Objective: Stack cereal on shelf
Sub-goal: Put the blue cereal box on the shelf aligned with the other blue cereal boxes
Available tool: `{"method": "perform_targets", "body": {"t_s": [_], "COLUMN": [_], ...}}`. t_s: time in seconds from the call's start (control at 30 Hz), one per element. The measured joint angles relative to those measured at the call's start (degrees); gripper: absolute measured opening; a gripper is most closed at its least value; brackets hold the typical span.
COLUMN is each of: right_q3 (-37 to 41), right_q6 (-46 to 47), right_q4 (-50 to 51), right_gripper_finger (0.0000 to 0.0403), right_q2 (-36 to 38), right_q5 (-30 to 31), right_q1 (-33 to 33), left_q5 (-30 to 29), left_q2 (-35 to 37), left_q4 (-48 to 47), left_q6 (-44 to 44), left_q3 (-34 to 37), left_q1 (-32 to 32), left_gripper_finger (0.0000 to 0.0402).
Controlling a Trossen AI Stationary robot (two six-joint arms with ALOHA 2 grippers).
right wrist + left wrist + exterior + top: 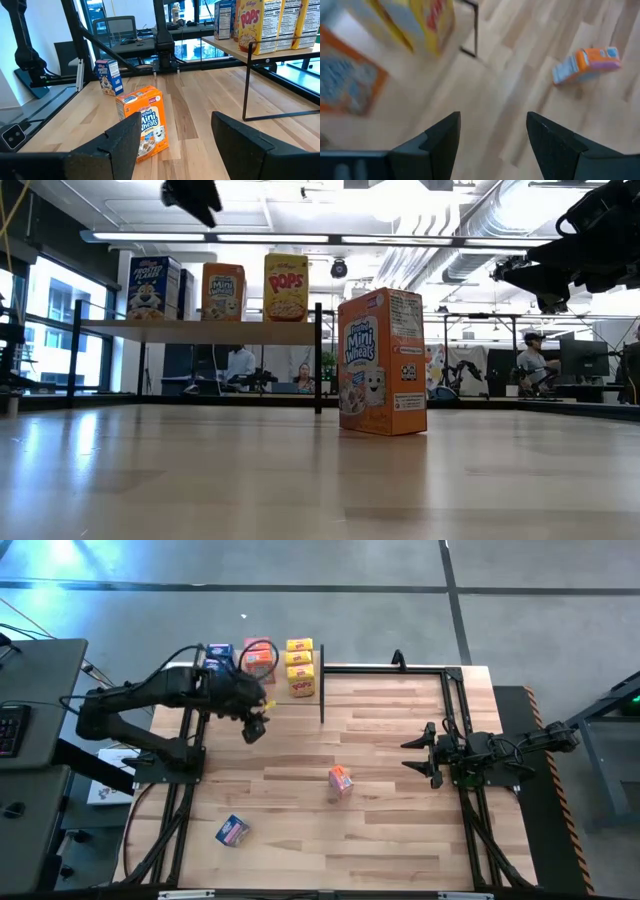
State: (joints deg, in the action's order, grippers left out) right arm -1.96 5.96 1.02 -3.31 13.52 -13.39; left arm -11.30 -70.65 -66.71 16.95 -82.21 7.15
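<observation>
The shelf (200, 330) stands at the table's far left on thin black posts. On it stand blue cereal boxes (152, 287), orange ones (223, 290) and yellow ones (300, 665). Another orange box (341, 780) stands upright on the tabletop near the middle. Another blue box (232, 831) sits near the front left. My left gripper (256, 730) hangs open above the table just in front of the shelf, holding nothing (492, 117). My right gripper (412, 753) waits open at the table's right (175, 125).
A black shelf post (322, 690) stands to the right of the yellow boxes. Black frame rails (455, 700) run along the table's right and left sides. Bare wood lies between the two loose boxes and the right gripper. People sit in the room beyond the table.
</observation>
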Motion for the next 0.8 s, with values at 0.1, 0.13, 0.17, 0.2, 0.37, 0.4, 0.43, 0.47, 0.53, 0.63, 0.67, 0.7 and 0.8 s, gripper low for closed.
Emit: {"method": "perform_targets", "body": {"t_s": [0.1, 0.13, 0.17, 0.2, 0.37, 0.4, 0.43, 0.47, 0.53, 0.63, 0.67, 0.7, 0.8], "right_q3": [0.00, 0.00, 0.00, 0.00, 0.00, 0.00, 0.00, 0.00, 0.00, 0.00, 0.00, 0.00, 0.00], "right_q6": [0.01, 0.00, 0.01, 0.00, 0.00, 0.00, 0.01, 0.01, 0.01, 0.00, 0.00, 0.00, 0.02], "right_q4": [0.00, 0.01, 0.00, 0.00, 0.00, 0.00, 0.00, 0.01, 0.00, 0.00, 0.00, 0.02, 0.00], "right_gripper_finger": [0.0234, 0.0234, 0.0234, 0.0234, 0.0234, 0.0234, 0.0234, 0.0234, 0.0234, 0.0234, 0.0234, 0.0234, 0.0234], "right_q2": [0.01, 0.01, 0.01, 0.01, 0.00, 0.01, 0.01, 0.02, 0.00, 0.02, 0.02, 0.01, -0.02], "right_q5": [0.00, 0.00, 0.00, 0.00, 0.00, 0.00, 0.00, 0.00, -0.02, -0.01, -0.02, 0.00, 0.00], "right_q1": [0.00, 0.00, -0.01, -0.01, 0.00, -0.01, -0.01, -0.01, 0.00, 0.00, 0.00, 0.00, 0.00], "left_q5": [-0.20, -0.42, -0.72, -1.05, -1.52, -1.56, -1.54, -1.52, -1.37, -1.23, -1.16, -0.91, 0.54], "left_q2": [-0.56, -0.84, -1.05, -1.23, -2.63, -2.97, -3.26, -3.58, -4.28, -5.74, -6.19, -6.56, -7.87], "left_q4": [-2.94, -4.00, -5.01, -5.98, -10.57, -11.26, -11.83, -12.32, -13.30, -14.32, -14.65, -15.13, -15.83], "left_q6": [8.31, 10.70, 12.89, 14.80, 24.97, 26.93, 28.79, 30.55, 34.06, 39.06, 40.72, 42.26, 46.53], "left_q3": [-0.02, -0.01, 0.00, 0.00, -0.02, -0.02, -0.02, -0.02, -0.02, -0.02, -0.02, -0.02, -0.02], "left_q1": [-3.49, -4.72, -5.94, -7.01, -11.96, -13.03, -14.02, -15.04, -17.17, -20.44, -21.55, -22.62, -25.50], "left_gripper_finger": [0.0219, 0.0219, 0.0219, 0.0219, 0.0219, 0.0219, 0.0219, 0.0219, 0.0219, 0.0226, 0.0230, 0.0236, 0.0257]}}
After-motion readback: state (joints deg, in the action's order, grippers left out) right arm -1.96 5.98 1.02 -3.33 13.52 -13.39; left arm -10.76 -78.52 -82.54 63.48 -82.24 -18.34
